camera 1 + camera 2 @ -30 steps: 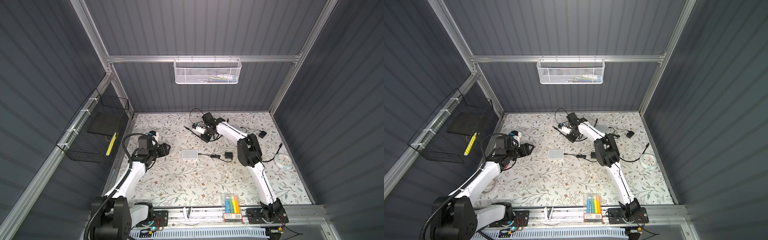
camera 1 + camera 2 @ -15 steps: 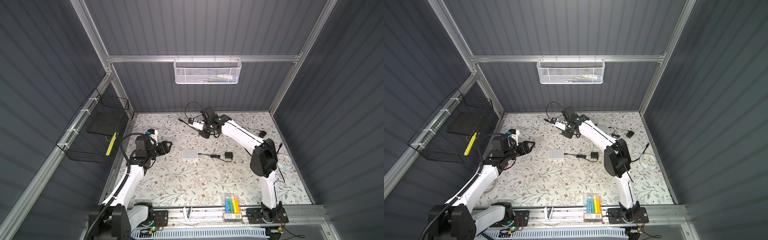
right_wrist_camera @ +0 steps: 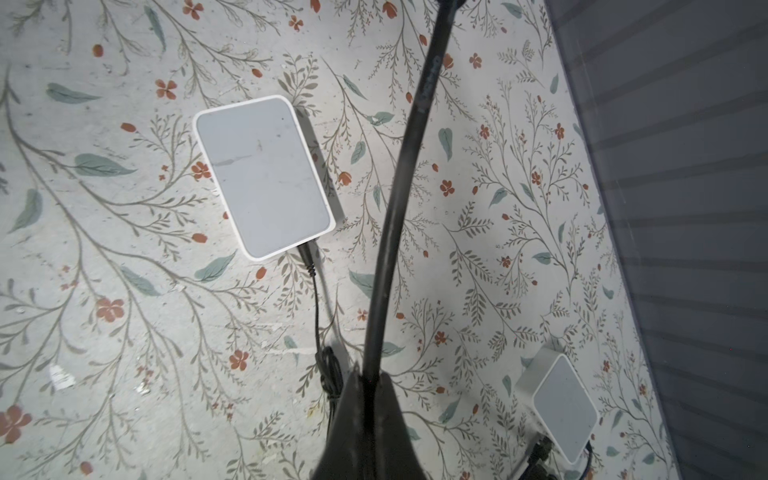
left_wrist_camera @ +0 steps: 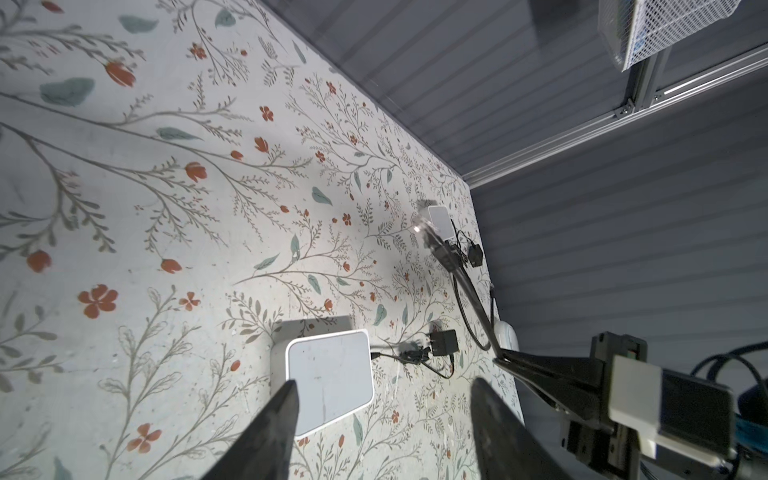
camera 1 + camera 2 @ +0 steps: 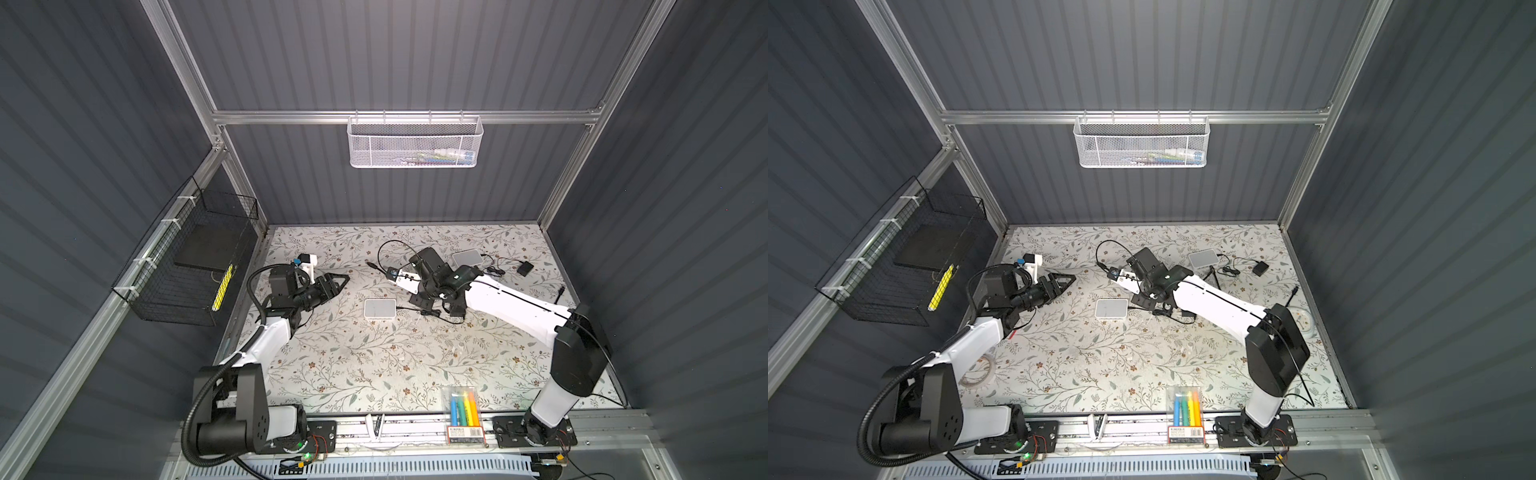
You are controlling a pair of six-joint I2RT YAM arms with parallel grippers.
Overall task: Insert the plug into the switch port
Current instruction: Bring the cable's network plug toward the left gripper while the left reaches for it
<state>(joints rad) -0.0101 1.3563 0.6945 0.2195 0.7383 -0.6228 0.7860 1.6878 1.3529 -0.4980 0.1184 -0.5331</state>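
Swinging wide since a second ago, the right arm's elbow now stands out near the right edge of the desk (image 5: 353,374), and its wrist has come forward toward the switch (image 5: 380,309). Its white forearm reaches leftward and back from that elbow. The wrist is bent so that the right pincer (image 3: 368,382) points down at the desk just beside the switch. That pincer is clamped tight on the black cable (image 3: 395,199), which arcs upward from the fingers. The plug (image 4: 430,237) at the cable's end hangs in the air, apart from the switch, and seems to sit behind it, toward the back wall. The left arm slopes up from its front-left base with the wrist level. Its left pincer (image 4: 383,382) is aimed at the switch, fingers spread wide and holding nothing.
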